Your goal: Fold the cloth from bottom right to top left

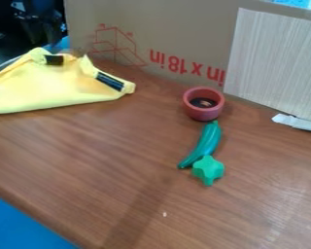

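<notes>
Yellow fabric cloth point(51, 85): right edge apart from round red bowl point(192, 110). Black gripper point(41, 24), upper left: open or closed, cannot tell.

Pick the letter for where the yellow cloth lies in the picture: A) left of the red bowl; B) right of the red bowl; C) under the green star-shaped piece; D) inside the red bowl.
A, since the yellow cloth is at the upper left, with the red bowl off to its right.
</notes>
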Controlling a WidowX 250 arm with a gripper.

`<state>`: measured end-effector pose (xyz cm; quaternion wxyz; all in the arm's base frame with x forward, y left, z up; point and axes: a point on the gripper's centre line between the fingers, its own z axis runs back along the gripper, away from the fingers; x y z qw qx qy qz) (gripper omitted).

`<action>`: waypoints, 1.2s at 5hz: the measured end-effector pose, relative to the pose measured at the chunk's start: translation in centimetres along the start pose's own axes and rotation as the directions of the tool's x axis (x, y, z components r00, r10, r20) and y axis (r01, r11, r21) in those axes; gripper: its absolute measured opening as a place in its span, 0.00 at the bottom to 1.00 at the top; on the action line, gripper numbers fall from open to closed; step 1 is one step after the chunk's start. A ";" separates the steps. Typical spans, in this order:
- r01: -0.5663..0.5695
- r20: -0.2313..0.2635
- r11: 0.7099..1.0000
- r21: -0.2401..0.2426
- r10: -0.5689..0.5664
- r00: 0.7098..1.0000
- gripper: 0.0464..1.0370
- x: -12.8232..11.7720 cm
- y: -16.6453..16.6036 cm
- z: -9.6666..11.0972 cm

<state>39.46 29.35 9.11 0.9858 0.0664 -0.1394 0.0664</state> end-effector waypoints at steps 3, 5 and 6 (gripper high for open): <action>0.033 0.060 0.998 -0.062 -0.029 0.998 0.96 -1.0 -2.2 4.9; 0.188 0.040 0.979 -0.084 -0.185 0.982 0.96 -5.8 -7.1 7.6; 0.288 -0.017 0.954 -0.087 -0.291 0.957 0.96 -10.0 -11.2 8.0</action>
